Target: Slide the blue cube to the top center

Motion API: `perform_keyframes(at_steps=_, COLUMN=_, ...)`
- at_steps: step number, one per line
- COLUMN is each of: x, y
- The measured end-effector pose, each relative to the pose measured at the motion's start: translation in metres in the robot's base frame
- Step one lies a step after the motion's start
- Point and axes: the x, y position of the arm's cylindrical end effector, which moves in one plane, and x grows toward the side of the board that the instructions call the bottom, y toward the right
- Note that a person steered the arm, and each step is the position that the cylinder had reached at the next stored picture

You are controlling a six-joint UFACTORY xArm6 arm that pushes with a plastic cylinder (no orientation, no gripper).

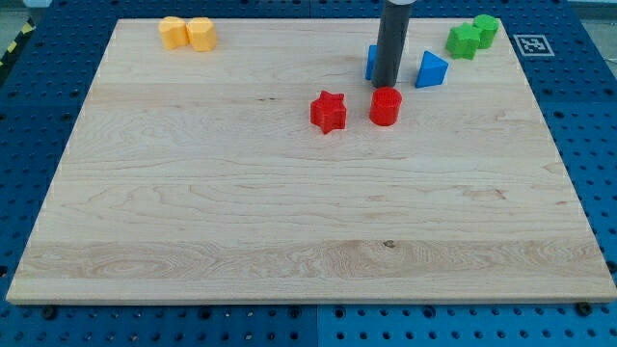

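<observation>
The blue cube (370, 63) sits near the view's top, right of centre, mostly hidden behind my rod. My tip (387, 86) rests on the board touching or just at the cube's right side, just behind the red cylinder (385, 106). A blue triangular block (432, 70) lies just right of the rod. A red star block (328, 112) lies left of the red cylinder.
Two yellow blocks (187, 33) sit together at the view's top left. Two green blocks (472, 37) sit together at the top right. The wooden board (289, 222) lies on a blue perforated table, with a marker tag (532, 43) off its top right corner.
</observation>
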Motion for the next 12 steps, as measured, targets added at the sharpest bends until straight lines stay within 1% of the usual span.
perform_keyframes(at_steps=1, x=-0.008, y=0.012)
perform_keyframes(at_steps=2, x=-0.031, y=0.009)
perform_keyframes(at_steps=3, x=-0.051, y=-0.006)
perform_keyframes(at_steps=4, x=-0.06, y=-0.022)
perform_keyframes(at_steps=6, x=-0.097, y=-0.026)
perform_keyframes(at_steps=7, x=-0.104, y=-0.03)
perform_keyframes(at_steps=12, x=-0.104, y=-0.08)
